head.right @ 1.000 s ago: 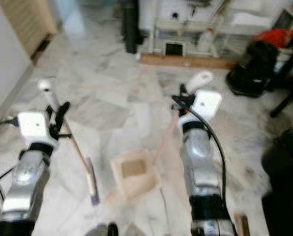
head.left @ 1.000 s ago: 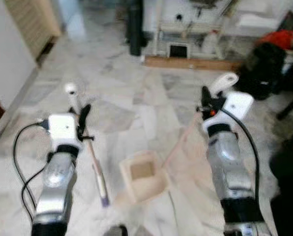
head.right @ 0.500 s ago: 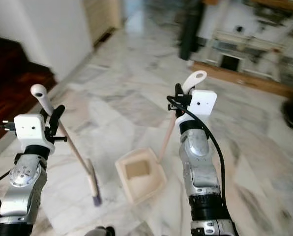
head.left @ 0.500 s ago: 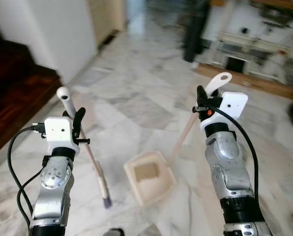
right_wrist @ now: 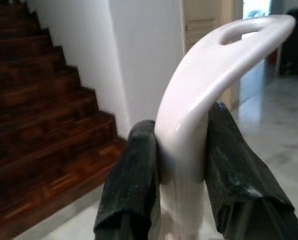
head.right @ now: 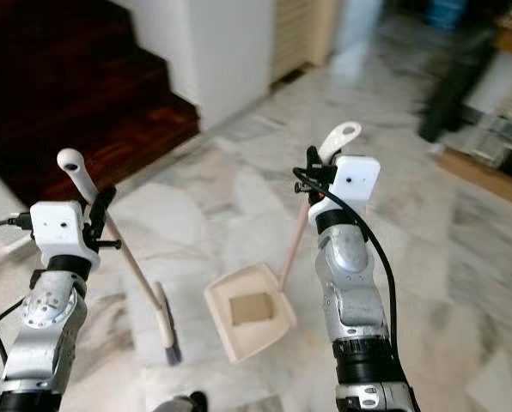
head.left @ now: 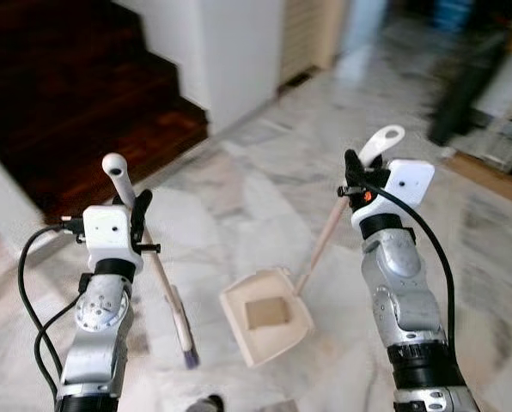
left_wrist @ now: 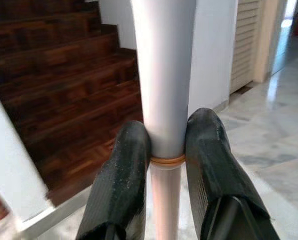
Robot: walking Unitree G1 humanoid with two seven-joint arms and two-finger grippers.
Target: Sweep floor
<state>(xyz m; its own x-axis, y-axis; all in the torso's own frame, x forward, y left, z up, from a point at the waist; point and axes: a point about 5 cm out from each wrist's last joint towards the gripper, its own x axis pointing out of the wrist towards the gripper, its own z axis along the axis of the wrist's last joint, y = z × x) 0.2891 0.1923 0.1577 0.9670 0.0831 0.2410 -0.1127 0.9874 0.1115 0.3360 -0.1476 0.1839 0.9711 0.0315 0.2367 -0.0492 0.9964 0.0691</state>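
My left gripper (head.left: 138,215) is shut on the white handle of a broom (head.left: 163,283); the pale stick slants down to a head with dark bristles on the marble floor. In the left wrist view the black fingers (left_wrist: 123,180) clamp the white handle (left_wrist: 163,75). My right gripper (head.left: 352,176) is shut on the white looped handle of a cream dustpan (head.left: 267,314), whose pan rests on the floor between my arms. The right wrist view has the fingers (right_wrist: 134,175) pressed on that curved handle (right_wrist: 199,85).
Dark wooden stairs (head.left: 76,77) rise at the upper left beside a white wall (head.left: 239,43). A louvred door (head.left: 312,34) stands behind it. Blurred dark shapes and furniture sit at the far right. Pale marble floor (head.left: 239,189) stretches ahead.
The whole view has swung left: the stairs now fill the upper left and the shelving has slid off right. Both grippers keep their holds on the broom and the dustpan.
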